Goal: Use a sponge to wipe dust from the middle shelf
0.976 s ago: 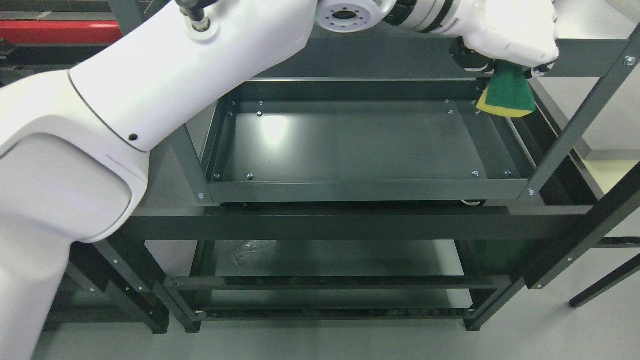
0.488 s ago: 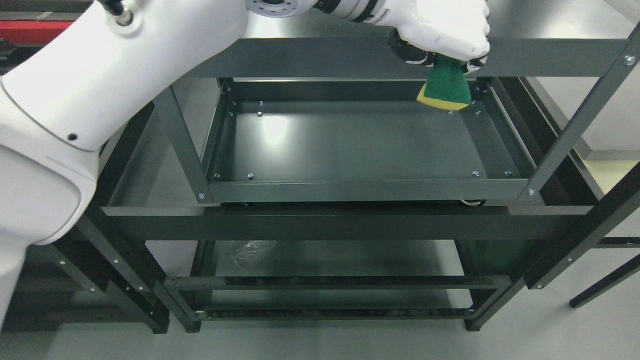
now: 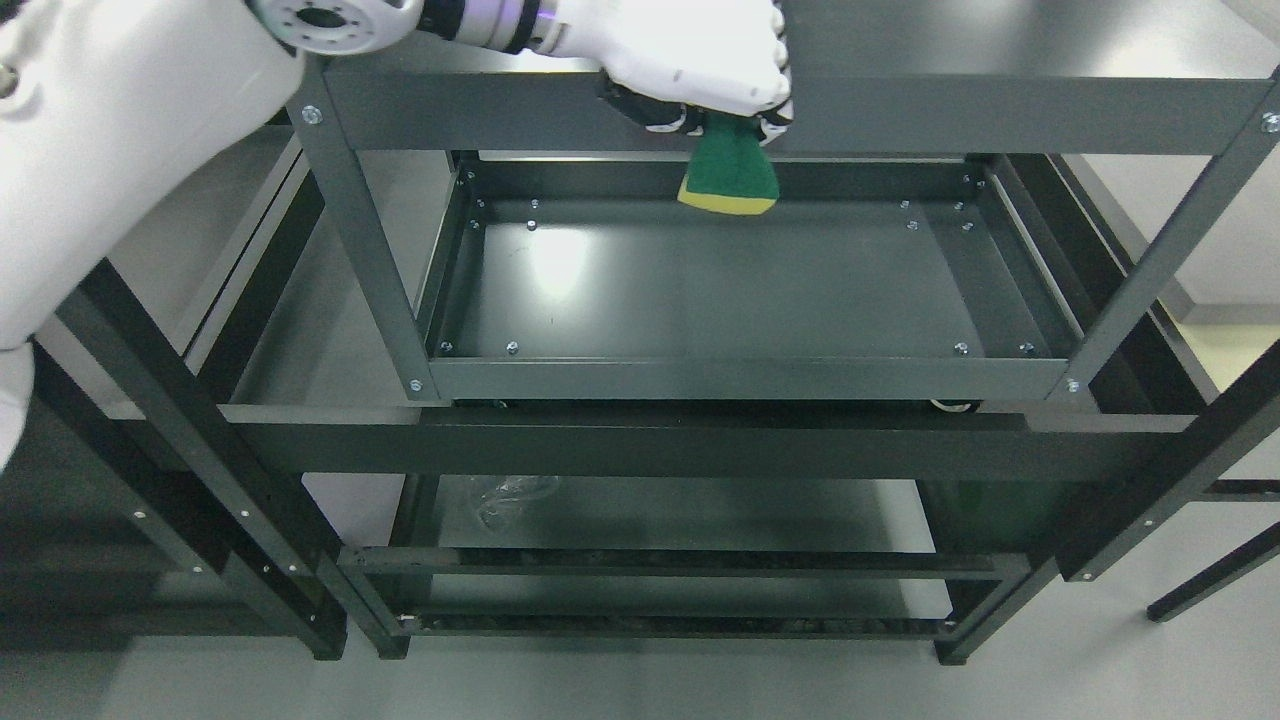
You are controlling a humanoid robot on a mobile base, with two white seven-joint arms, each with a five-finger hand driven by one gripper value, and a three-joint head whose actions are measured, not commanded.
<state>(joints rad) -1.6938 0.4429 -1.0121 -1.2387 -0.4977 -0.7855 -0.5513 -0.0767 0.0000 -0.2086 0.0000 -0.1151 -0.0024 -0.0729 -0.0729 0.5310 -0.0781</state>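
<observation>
A green sponge with a yellow underside (image 3: 729, 177) hangs from my left hand (image 3: 700, 70), whose white gloved fingers are curled shut on its top. The hand sits at the top middle of the head view, in front of the rack's upper front beam. The sponge's lower edge is over the back edge of the dark metal shelf tray (image 3: 720, 290); whether it touches the tray I cannot tell. My left arm (image 3: 120, 150) reaches in from the upper left. The right arm is out of view.
The dark rack has slanted uprights at left (image 3: 360, 250) and right (image 3: 1160, 260) and a wide front crossbeam (image 3: 700, 450). A lower shelf (image 3: 680, 520) holds a crumpled clear plastic piece (image 3: 510, 495). Grey floor lies around the rack.
My left hand has carried the sponge leftward from the tray's back right corner to the middle of its back edge. The arm has swung away to the left, uncovering the rack's left side.
</observation>
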